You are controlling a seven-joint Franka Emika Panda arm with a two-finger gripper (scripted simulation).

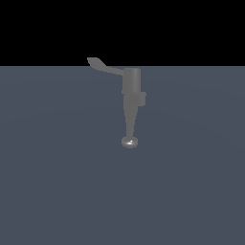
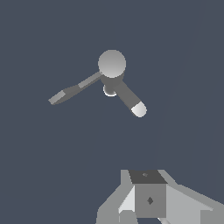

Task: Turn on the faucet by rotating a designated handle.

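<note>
Dark grey floor, one faucet (image 1: 132,95) standing mid-scene; handle (image 1: 103,66) juts to the exterior view's left. Your gripper (image 2: 146,205) hangs well apart; spread cannot be told. Risk: you push the spout, not the lever.

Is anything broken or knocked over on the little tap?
Nothing stands out. The faucet looks whole, its handle sticks out from the body toward the exterior view's left, and the nozzle is intact. The gripper is apart from it, touching nothing. No spill shows.
</note>
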